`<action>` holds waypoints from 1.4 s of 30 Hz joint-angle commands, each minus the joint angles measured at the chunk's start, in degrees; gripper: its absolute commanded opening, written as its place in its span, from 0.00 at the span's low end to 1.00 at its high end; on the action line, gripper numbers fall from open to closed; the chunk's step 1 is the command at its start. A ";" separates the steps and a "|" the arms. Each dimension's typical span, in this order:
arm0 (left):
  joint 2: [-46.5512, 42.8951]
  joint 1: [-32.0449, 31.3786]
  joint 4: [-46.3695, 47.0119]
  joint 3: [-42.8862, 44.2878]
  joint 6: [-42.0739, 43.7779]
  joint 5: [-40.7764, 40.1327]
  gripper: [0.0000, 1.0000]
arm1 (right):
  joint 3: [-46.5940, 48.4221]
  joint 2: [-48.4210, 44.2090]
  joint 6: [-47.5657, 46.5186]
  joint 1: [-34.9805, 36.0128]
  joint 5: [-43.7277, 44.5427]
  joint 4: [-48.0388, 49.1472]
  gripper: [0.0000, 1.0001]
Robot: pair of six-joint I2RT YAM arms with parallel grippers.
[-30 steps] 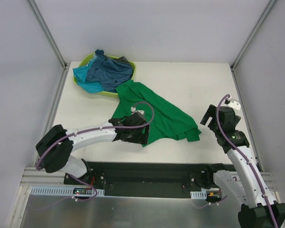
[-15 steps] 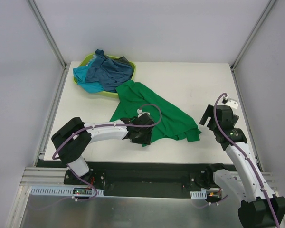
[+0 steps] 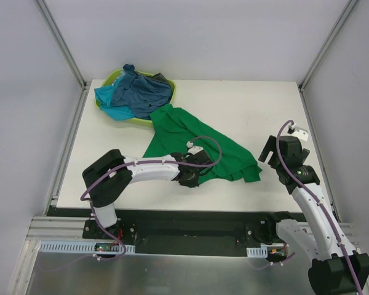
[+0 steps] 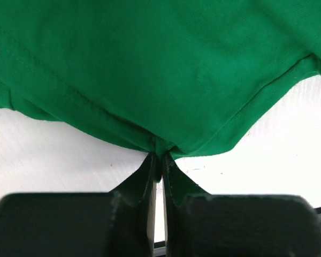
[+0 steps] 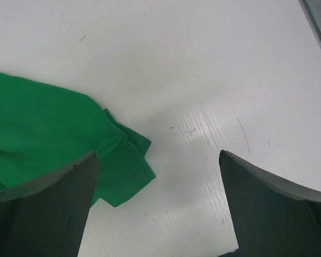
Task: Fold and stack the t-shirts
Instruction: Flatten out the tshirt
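White table point(image 3: 252, 104) with a crumpled green t-shirt point(image 3: 184, 132) and, at its far-left corner, a lime basket point(image 3: 113, 75)

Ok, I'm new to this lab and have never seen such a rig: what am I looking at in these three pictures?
Two robot arms are bolted at the near edge of a white table. One picture looks down from above; the other two come from a camera on each wrist. A green t-shirt lies crumpled on the table, and a lime-green basket at its far left corner holds blue and turquoise shirts. The left tool is pinched shut on the green t-shirt's hem. The right tool hangs open over bare table beside the shirt's corner, holding nothing.
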 commanded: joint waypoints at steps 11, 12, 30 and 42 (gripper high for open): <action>-16.37 -0.88 -5.82 -1.59 1.92 -12.81 0.00 | 2.15 1.77 -1.22 -0.44 -5.19 -0.53 0.96; -18.57 -0.88 -5.82 -1.33 2.71 -13.51 0.00 | 2.33 1.77 -1.05 -0.44 -6.51 -1.32 0.96; -47.23 15.55 -5.82 -9.40 3.16 -27.67 0.00 | -5.84 -6.40 2.48 0.00 -32.61 -7.84 0.96; -50.93 18.54 -6.70 -15.30 2.28 -27.58 0.00 | -8.48 2.73 5.80 13.36 -24.39 -2.56 0.97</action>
